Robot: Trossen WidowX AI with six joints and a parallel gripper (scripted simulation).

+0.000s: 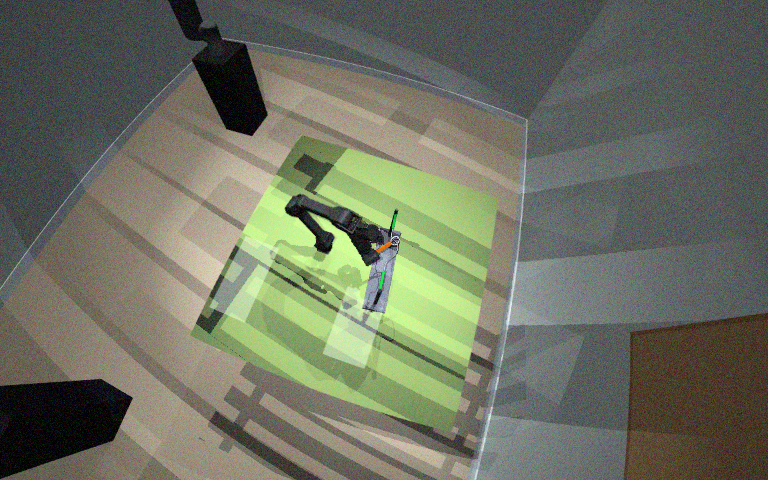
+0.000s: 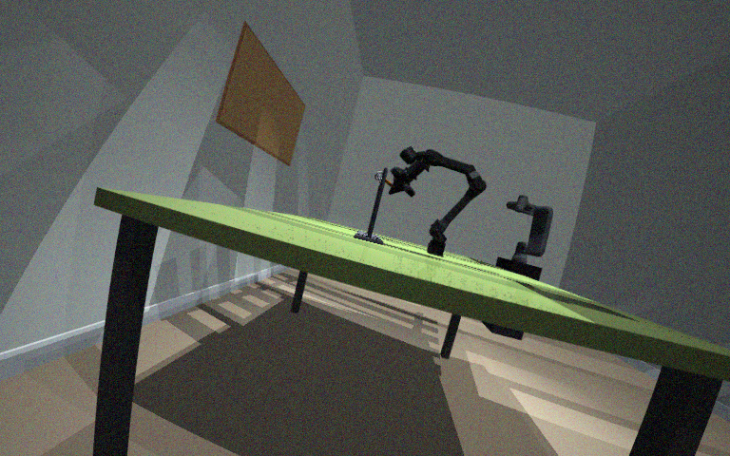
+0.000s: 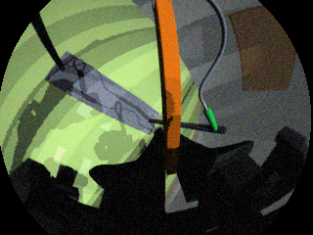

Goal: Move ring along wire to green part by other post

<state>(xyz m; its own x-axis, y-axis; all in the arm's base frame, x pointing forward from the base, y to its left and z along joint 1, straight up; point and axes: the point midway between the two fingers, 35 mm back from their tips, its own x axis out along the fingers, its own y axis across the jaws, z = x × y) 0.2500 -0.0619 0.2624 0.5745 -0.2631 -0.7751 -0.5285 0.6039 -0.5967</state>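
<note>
My gripper is shut on the orange handle. The pale ring is at the handle's far end, above the grey base. In the top view it shows just below the upper green part; the lower green part is farther away. The wrist view shows the grey wire curving to one green part at a post. The ring is outside that view. Whether it touches the wire cannot be told.
The other post stands at the base's opposite end. The base is on the green table. A dark pedestal with a jointed dark fixture stands beyond the table. A brown panel is on the wall.
</note>
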